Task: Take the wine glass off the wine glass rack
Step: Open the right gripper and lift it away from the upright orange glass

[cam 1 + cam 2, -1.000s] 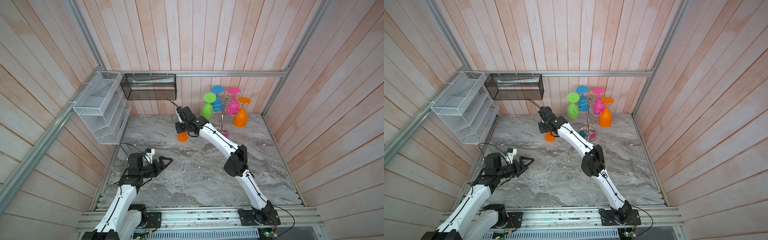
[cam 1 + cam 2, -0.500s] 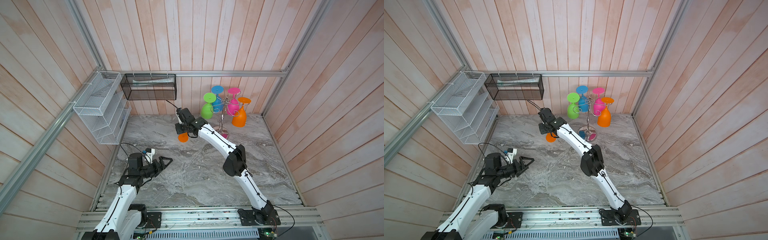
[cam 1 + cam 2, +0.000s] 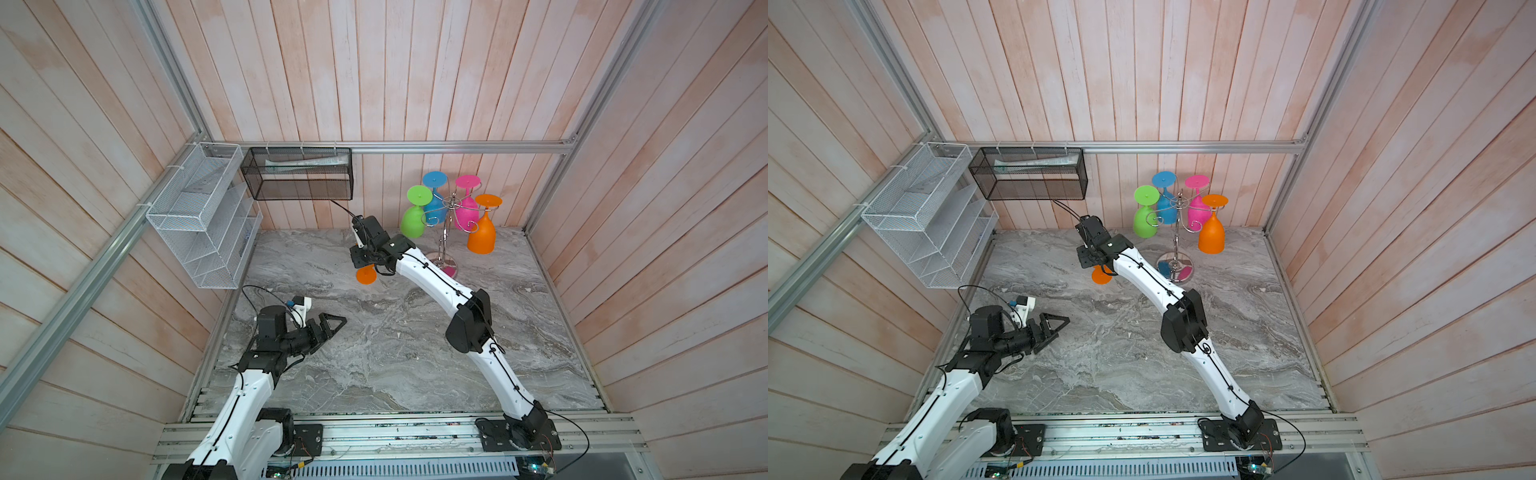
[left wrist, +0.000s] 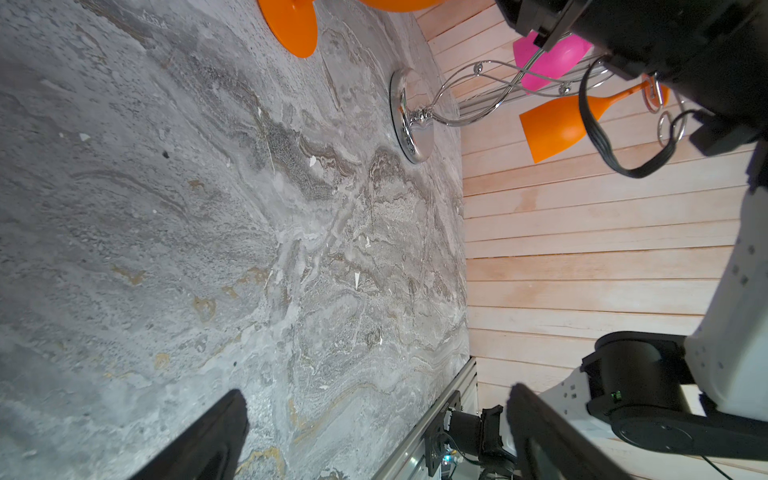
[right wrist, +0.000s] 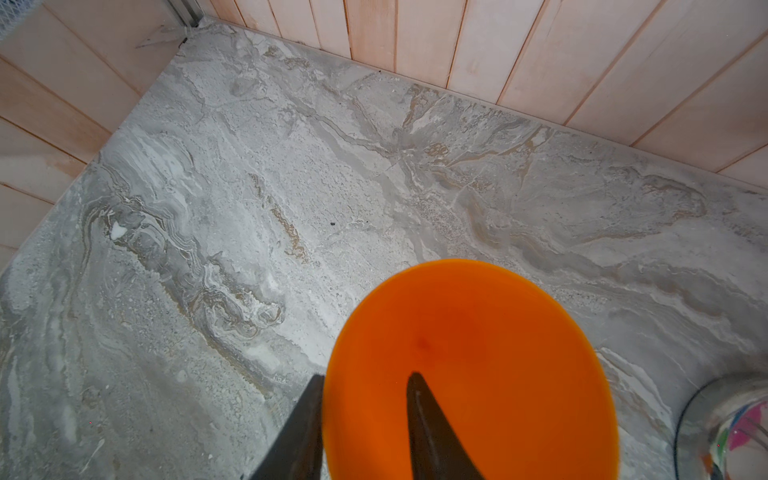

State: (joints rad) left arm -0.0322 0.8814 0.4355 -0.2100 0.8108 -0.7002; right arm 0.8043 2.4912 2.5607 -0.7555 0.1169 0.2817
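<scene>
The orange wine glass (image 5: 478,353) is off the rack (image 3: 445,237), upright on the marble table (image 3: 395,353) just left of the rack's round base, near the back wall. The right gripper (image 5: 365,376) straddles its rim with fingers parted, one inside the bowl and one outside. The left gripper (image 3: 337,326) hangs spread wide near the table's left edge. Bare table lies between the arms and toward the front edge.

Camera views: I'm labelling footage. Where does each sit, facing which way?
Top views: high in front, looking down; table, wine glass rack, left arm, right arm.
Left wrist: low, facing the rack; open left gripper shows.
Right wrist: looking down into the standing orange glass; right gripper straddles its rim.
Shared: both wrist views show that glass.
</scene>
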